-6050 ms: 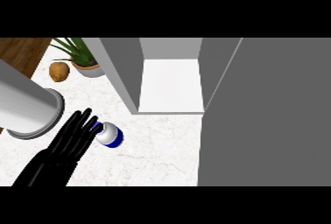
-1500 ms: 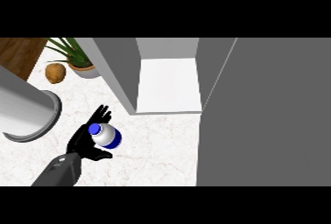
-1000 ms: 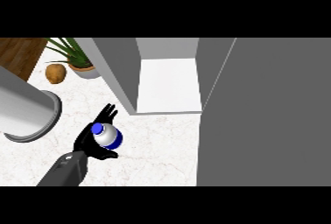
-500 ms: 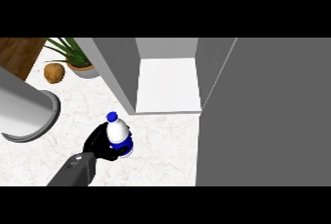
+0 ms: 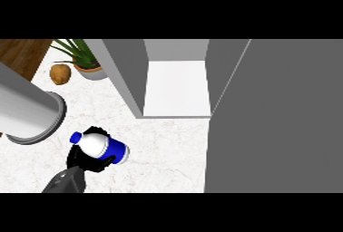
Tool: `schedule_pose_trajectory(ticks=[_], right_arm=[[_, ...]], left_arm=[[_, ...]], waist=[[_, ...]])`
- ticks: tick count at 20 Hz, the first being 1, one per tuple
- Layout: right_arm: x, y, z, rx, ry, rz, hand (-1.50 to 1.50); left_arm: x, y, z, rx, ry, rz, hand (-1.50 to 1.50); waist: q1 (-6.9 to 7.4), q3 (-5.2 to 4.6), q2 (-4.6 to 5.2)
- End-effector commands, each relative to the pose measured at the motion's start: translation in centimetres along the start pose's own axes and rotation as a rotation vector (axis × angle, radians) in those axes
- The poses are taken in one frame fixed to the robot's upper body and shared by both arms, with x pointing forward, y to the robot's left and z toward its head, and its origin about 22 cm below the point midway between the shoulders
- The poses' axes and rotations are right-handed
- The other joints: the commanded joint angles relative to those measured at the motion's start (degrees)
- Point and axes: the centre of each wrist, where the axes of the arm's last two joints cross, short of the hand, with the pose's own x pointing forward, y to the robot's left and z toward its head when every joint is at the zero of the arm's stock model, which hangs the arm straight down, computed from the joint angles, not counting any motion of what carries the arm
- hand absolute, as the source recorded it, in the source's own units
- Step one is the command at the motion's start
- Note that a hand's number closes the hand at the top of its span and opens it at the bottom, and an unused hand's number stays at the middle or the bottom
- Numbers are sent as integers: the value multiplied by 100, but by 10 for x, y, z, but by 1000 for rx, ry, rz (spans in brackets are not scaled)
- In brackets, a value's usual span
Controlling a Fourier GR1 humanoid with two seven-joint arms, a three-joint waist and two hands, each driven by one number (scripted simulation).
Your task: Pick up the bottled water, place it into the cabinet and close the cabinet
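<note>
Left hand [image 5: 90, 161] curled round the bottled water [image 5: 100, 146], held above the marble surface [image 5: 167, 145] at near left, cap tilted far-left. Open cabinet [image 5: 175, 90] lying far and to the right, shelf bare. Right hand out of view.

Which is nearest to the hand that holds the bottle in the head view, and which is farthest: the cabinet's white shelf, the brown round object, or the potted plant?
From the hand:
1. White shelf of the open cabinet, up and to the right.
2. Brown round object, top left on the counter.
3. Potted plant, top left, just beyond the brown object.
</note>
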Motion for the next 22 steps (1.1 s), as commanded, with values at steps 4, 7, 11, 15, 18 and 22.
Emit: schedule_pose_trajectory(ticks=[4, 7, 11, 15, 18, 22], right_arm=[[4, 7, -7, -1, 1, -18, -150], [6, 0, -2, -9, 7, -16, -150], [-11, -4, -5, 8, -10, 23, -150], [8, 5, -2, 9, 21, 2, -150], [-5, -4, -10, 14, 12, 15, -150], [-6, -2, -3, 9, 13, -14, -150]], left_arm=[[2, 6, 7, 33, -138, 84, 150], [0, 9, 19, 48, -156, 125, 150], [10, 0, -2, -2, -136, 140, 150], [6, -6, 11, -7, -141, 164, 150], [29, -22, -5, -21, -88, 117, 150], [29, -54, -6, -53, -104, 85, 150]], waist=[[27, 2, -12], [104, 11, -37], [47, 7, -21], [89, 10, -35], [106, 14, -38], [80, 11, -34]])
